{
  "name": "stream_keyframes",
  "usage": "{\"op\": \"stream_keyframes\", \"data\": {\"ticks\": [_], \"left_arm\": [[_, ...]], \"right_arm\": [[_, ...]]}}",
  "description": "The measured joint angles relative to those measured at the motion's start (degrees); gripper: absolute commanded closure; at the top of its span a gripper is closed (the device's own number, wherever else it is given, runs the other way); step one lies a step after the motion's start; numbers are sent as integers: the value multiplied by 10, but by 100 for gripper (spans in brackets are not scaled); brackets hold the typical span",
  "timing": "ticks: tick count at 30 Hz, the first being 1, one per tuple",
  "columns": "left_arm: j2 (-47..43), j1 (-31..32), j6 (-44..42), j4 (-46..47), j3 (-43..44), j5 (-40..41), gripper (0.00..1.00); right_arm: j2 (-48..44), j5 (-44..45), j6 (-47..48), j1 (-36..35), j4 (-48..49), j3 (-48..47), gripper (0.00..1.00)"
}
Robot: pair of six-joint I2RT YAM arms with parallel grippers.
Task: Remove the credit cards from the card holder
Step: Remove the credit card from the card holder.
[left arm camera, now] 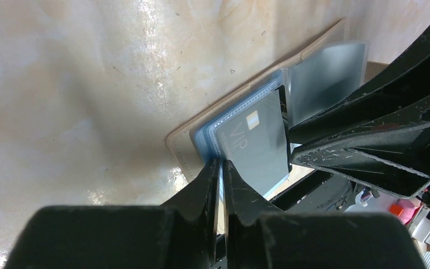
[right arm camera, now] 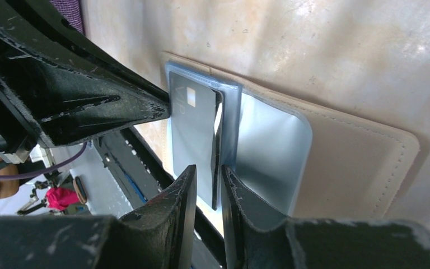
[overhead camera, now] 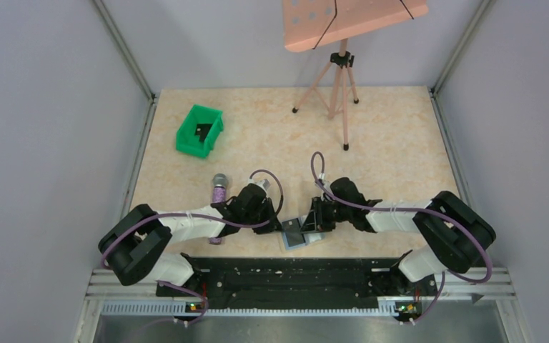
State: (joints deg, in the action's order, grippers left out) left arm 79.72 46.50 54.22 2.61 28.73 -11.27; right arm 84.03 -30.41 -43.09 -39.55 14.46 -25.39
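Note:
The card holder (overhead camera: 291, 244) lies open at the table's near edge, between both grippers. Its beige face (left arm camera: 182, 148) and clear blue-grey sleeves show in the left wrist view. A dark grey card (left arm camera: 255, 145) with a chip sticks partly out of a sleeve, one edge raised. My left gripper (left arm camera: 222, 166) (overhead camera: 280, 226) is shut on the sleeve's blue edge. In the right wrist view my right gripper (right arm camera: 208, 176) (overhead camera: 313, 223) stands slightly open, with the card's (right arm camera: 193, 129) near edge in the narrow gap. The beige cover (right arm camera: 353, 162) lies flat to the right.
A purple microphone (overhead camera: 218, 191) lies under my left arm. A green bin (overhead camera: 200, 130) stands at the back left. A tripod (overhead camera: 342, 78) holding a pink board (overhead camera: 350, 18) stands at the back. The black base rail (overhead camera: 286, 275) runs right below the card holder.

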Motion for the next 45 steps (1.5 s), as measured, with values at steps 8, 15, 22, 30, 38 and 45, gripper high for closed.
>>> {"op": "stream_keyframes", "data": {"ticks": [8, 15, 22, 30, 38, 45], "left_arm": [[0, 0, 2, 0, 0, 0, 88], [0, 0, 2, 0, 0, 0, 88], [0, 0, 1, 0, 0, 0, 88], [0, 0, 2, 0, 0, 0, 88], [2, 0, 2, 1, 0, 0, 88], [16, 0, 9, 20, 2, -5, 88]], "right_arm": [[0, 11, 0, 0, -17, -2, 77], [1, -2, -2, 0, 0, -2, 83], [6, -9, -10, 1, 10, -1, 85], [6, -10, -12, 2, 19, 5, 100], [4, -28, -10, 17, 22, 8, 100], [-32, -40, 5, 48, -1, 21, 100]]}}
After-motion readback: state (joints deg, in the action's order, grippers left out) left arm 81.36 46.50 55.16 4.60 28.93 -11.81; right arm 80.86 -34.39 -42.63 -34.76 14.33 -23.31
